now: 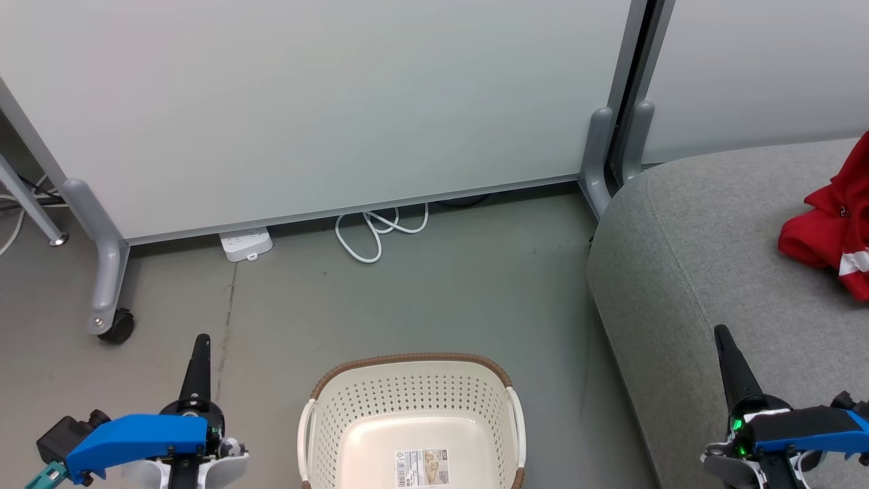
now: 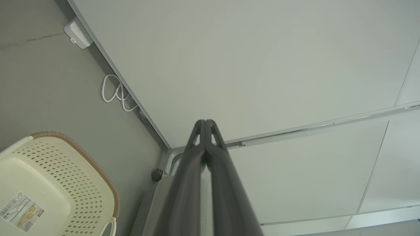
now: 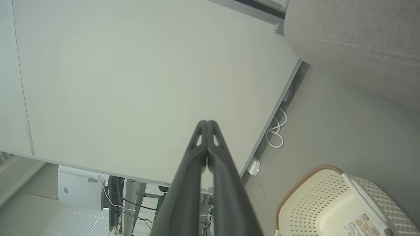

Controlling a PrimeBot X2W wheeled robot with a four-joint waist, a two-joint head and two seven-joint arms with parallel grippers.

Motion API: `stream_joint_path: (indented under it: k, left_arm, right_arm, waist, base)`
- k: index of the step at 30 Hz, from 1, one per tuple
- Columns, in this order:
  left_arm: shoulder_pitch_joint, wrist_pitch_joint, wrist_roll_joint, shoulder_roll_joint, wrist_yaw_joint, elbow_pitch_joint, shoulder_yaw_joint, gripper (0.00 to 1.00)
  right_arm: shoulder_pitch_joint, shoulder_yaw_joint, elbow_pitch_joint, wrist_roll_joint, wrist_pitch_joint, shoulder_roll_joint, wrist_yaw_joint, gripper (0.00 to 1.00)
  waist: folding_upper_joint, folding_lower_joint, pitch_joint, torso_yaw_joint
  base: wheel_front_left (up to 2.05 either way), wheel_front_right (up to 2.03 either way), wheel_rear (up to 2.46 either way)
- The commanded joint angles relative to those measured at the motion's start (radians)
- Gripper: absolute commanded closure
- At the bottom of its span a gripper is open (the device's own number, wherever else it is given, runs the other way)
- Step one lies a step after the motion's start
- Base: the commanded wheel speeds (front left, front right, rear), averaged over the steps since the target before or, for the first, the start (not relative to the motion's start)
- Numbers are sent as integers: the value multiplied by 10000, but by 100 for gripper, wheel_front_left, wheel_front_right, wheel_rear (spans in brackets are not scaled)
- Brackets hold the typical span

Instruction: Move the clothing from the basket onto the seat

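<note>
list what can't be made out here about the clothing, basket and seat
Clothing: head view, cut by the right edge; how many garments cannot be told.
Basket: head view, near side cut by the bottom edge.
Label in the basket: print too small to read.
Seat: runs off the right and bottom edges of the head view.

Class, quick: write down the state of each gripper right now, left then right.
Left gripper: closed, holding nothing.
Right gripper: closed, holding nothing.
</note>
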Motion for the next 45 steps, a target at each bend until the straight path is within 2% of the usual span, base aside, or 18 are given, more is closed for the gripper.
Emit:
stream_joint_path:
  k: [1,37,45]
  left_arm:
    - [-181,47,-154,-2,-67,-88,81,100]
    - [-345,743,-2751,-6,-276,-82,483,100]
    - [-332,772,-2789,-6,-277,-81,491,100]
  right_arm:
    - [-239,-26,-77,190,59,20,4,100]
    - [-340,-196,-69,2891,755,55,4,100]
    - [-345,-197,-68,2941,783,56,5,100]
  waist:
    - [0,0,0,-2]
    - [0,0,22,-96]
    - [0,0,23,-99]
  base:
    - [0,0,0]
    - [0,0,0]
    - [0,0,0]
